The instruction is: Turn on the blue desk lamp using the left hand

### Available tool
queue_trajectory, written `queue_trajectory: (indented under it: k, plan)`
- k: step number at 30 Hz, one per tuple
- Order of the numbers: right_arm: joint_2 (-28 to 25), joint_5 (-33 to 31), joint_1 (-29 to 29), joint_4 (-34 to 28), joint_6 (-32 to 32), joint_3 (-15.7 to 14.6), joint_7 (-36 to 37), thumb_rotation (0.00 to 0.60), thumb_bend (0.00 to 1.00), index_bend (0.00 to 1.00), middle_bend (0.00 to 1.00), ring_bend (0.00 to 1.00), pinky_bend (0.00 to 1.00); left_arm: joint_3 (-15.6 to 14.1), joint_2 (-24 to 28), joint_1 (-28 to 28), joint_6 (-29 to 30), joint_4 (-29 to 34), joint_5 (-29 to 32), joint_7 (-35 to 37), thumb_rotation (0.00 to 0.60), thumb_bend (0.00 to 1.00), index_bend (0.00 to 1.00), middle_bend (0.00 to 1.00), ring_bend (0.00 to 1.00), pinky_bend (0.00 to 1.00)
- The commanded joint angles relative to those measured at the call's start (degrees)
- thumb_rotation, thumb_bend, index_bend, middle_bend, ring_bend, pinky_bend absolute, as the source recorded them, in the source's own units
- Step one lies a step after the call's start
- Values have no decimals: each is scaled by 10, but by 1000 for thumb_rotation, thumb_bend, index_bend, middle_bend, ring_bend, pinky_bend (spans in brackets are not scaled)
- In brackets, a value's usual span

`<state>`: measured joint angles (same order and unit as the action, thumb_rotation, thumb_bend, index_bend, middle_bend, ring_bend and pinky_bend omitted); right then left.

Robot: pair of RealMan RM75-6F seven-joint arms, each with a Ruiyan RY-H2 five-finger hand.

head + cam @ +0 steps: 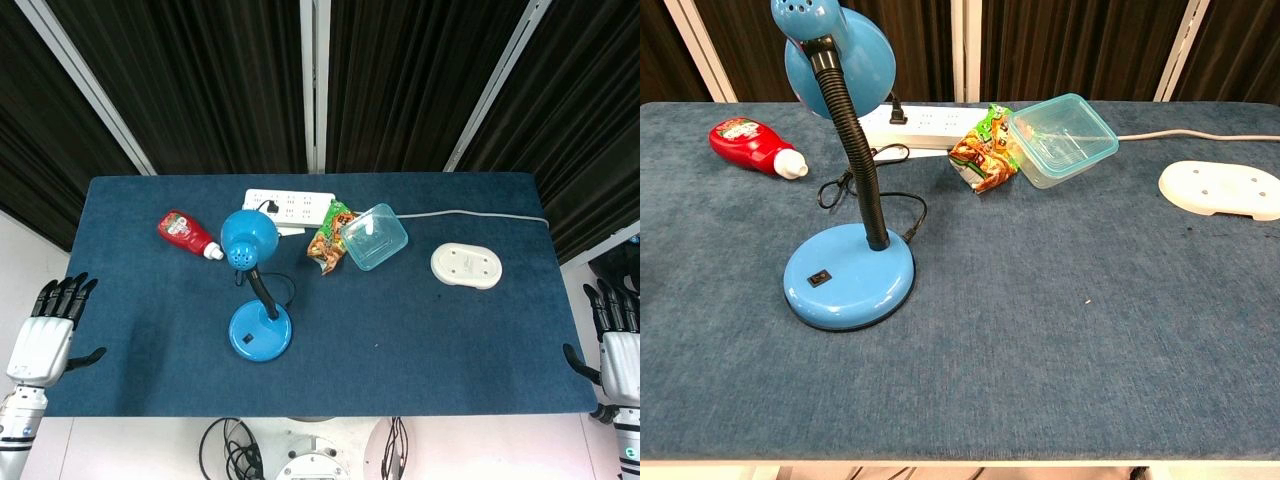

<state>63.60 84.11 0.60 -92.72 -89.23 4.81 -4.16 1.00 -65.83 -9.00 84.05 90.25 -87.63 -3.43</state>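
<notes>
Blue desk lamp (pixel 256 290) left of table (pixel 450 340) centre, bare cloth toward front edge. Left hand (pixel 45 335) off left edge, released, fingers apart, well apart from lamp.

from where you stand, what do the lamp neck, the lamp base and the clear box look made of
The lamp neck looks like black ribbed flexible tubing, metal or plastic; the ridges show, the material does not. The lamp base has a glossy blue finish with highlights, probably painted metal or hard plastic. The clear box looks like thin see-through plastic with a teal tint, since the cloth shows through it.
</notes>
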Motion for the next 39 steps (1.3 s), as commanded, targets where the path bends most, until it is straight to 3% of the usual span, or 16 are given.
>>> queue_trajectory:
  k: [1,13,17,20,22,24,28,32,39]
  plan:
    - [-1,2,0,-2,-1,-1,-2,600,204,0,0,0,0,-1,0,0,-1,-1,-2,2,600,0,0,0,0,0]
    - [-5,-3,0,-8,-1,5,3,600,204,0,0,0,0,-1,-9,-3,6,-1,-26,0,600,0,0,0,0,8]
    - [-5,-4,3,-8,1,8,2,600,204,0,0,0,0,-15,-30,-19,-13,-16,-61,9,600,0,0,31,19,124]
    - [-3,-3,3,-6,1,8,2,600,204,0,0,0,0,-25,-63,-32,8,-52,-118,56,600,17,0,250,279,412]
    - [-2,-4,3,-6,4,7,2,600,205,0,0,0,0,-35,-83,-42,5,-71,-143,75,600,113,0,465,526,653]
    - [-3,-5,4,-6,6,6,2,600,205,0,0,0,0,-49,-92,-54,-23,-70,-154,75,600,222,0,658,690,777]
    - [-3,-5,5,-8,8,6,3,600,205,0,0,0,0,-68,-111,-81,-91,-56,-162,56,600,347,0,821,814,852]
    - [-3,-5,5,-10,9,6,4,600,209,0,0,0,0,-81,-137,-104,-154,-52,-156,28,600,392,0,841,831,866]
    - [-6,-9,4,-6,12,6,12,600,209,0,0,0,0,-79,-160,-124,-193,-41,-142,-4,600,414,0,844,833,866]
